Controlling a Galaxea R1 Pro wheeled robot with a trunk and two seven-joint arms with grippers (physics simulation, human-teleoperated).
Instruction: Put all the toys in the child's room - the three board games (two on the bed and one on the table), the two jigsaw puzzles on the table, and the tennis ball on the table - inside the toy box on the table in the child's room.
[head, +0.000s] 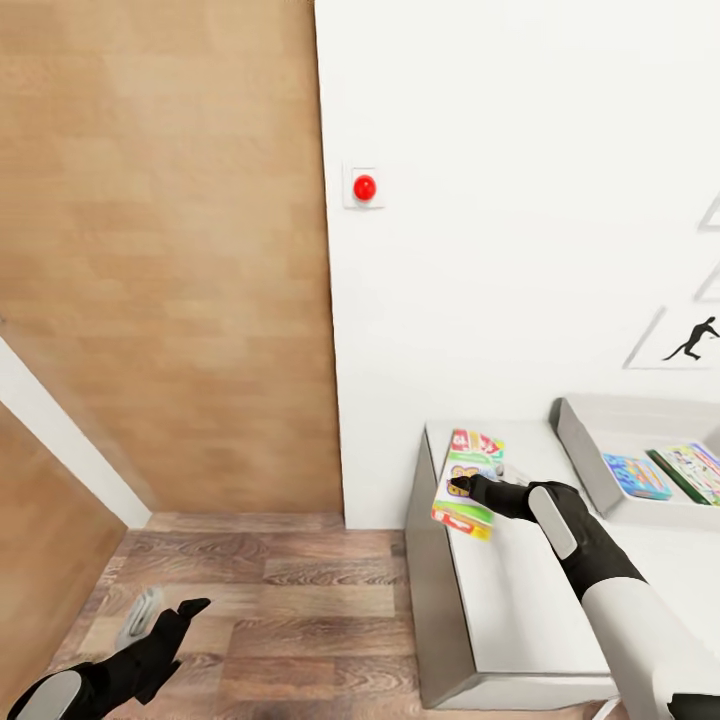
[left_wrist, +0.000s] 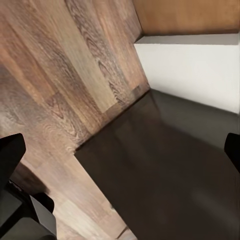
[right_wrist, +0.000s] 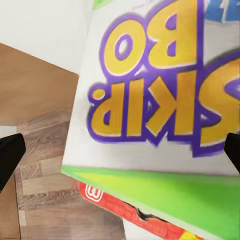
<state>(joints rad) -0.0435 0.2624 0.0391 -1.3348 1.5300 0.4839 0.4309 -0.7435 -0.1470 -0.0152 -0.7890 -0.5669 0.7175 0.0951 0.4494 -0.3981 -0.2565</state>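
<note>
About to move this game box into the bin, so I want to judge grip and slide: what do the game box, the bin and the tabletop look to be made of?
Game box: looks like glossy printed cardboard, with sharp flat edges and bright print.
Toy box: light grey, matte, probably moulded plastic, going by its flared walls and rim.
Table: smooth pale top, possibly laminate; the render leaves it open.

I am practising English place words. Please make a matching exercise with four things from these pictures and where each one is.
Things:
1. red button
2. green-white game box
3. blue game box
4. left gripper

Places:
A. inside the grey bin
B. on the white wall
C. above the wood floor
D. at the table's end, by the right gripper

Pairs: 1-B, 2-D, 3-A, 4-C
</note>
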